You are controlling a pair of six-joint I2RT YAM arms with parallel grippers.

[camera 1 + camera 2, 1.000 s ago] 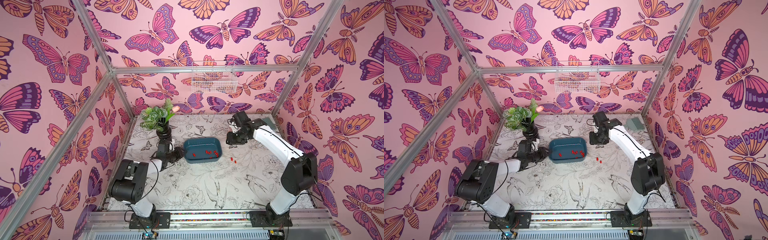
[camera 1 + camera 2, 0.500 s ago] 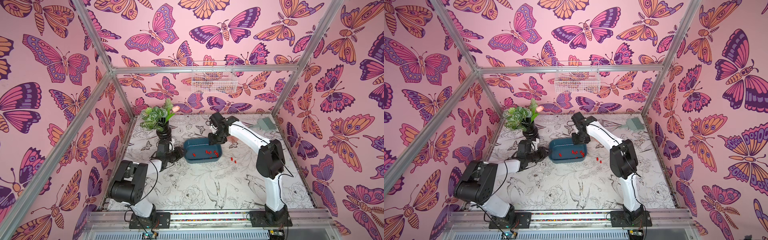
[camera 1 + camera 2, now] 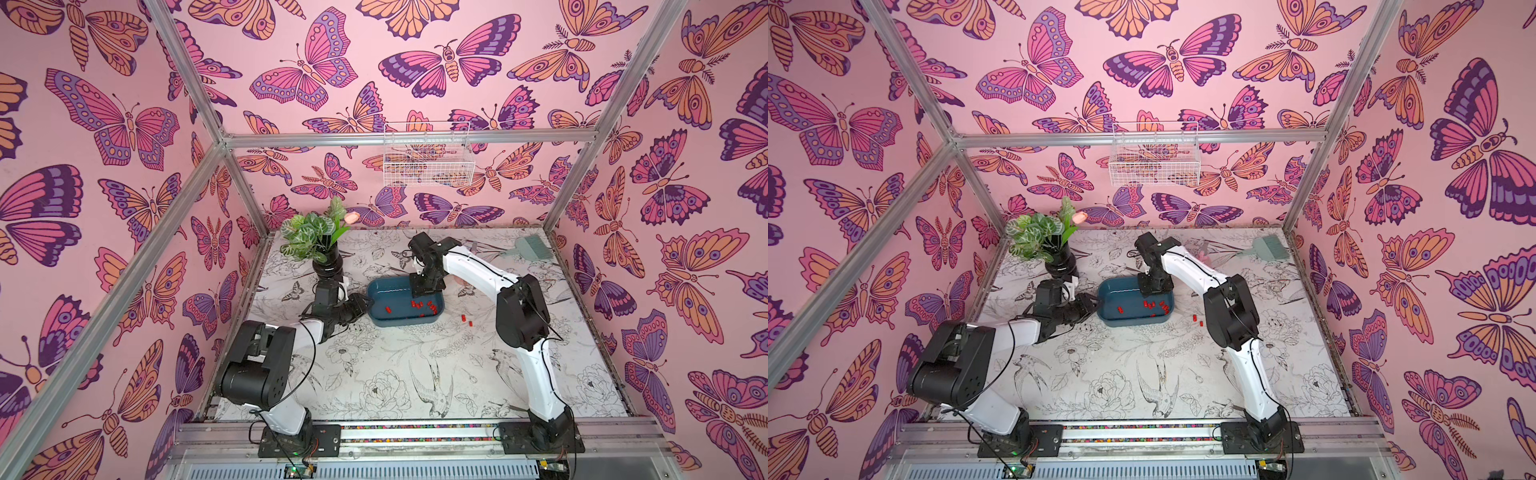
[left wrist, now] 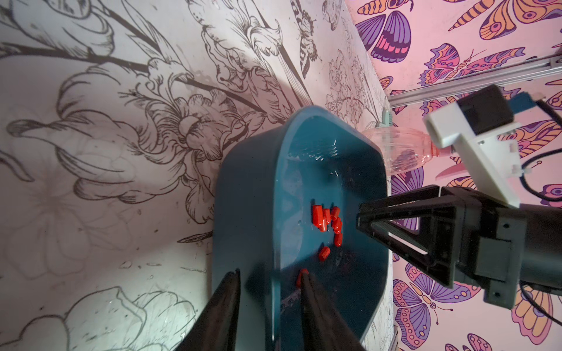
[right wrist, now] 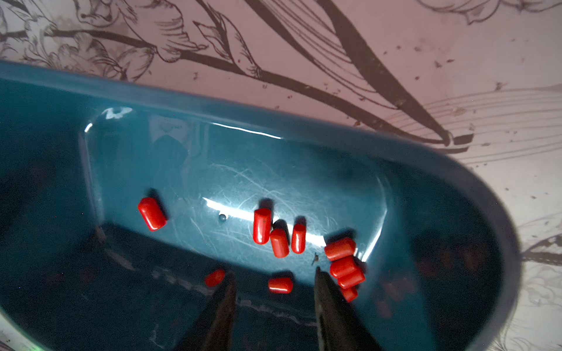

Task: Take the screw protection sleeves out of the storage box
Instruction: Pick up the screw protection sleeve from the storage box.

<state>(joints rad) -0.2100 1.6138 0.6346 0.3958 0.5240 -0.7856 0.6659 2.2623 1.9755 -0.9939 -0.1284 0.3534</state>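
Observation:
The teal storage box (image 3: 399, 318) (image 3: 1125, 319) sits mid-table. Several red screw protection sleeves (image 3: 419, 305) (image 5: 261, 226) lie on its floor, and two more (image 3: 466, 320) (image 3: 1197, 320) rest on the table just right of it. My left gripper (image 3: 362, 301) (image 4: 270, 273) is shut on the box's left end wall (image 4: 258, 243), one finger outside and one inside. My right gripper (image 3: 419, 293) (image 5: 273, 272) reaches down into the box and is open. One sleeve (image 5: 280, 285) lies between its fingertips, apart from both, with a cluster (image 5: 343, 264) beside one finger.
A potted plant in a black vase (image 3: 320, 245) stands just behind my left arm. A green brush (image 3: 530, 249) lies at the back right and a clear plastic bottle (image 4: 395, 149) behind the box. A white wire basket (image 3: 428, 160) hangs on the back wall.
My right arm has swung left from beside the box to over it and lowered its gripper inside, jaws narrowing slightly. The left gripper and the box have not moved.

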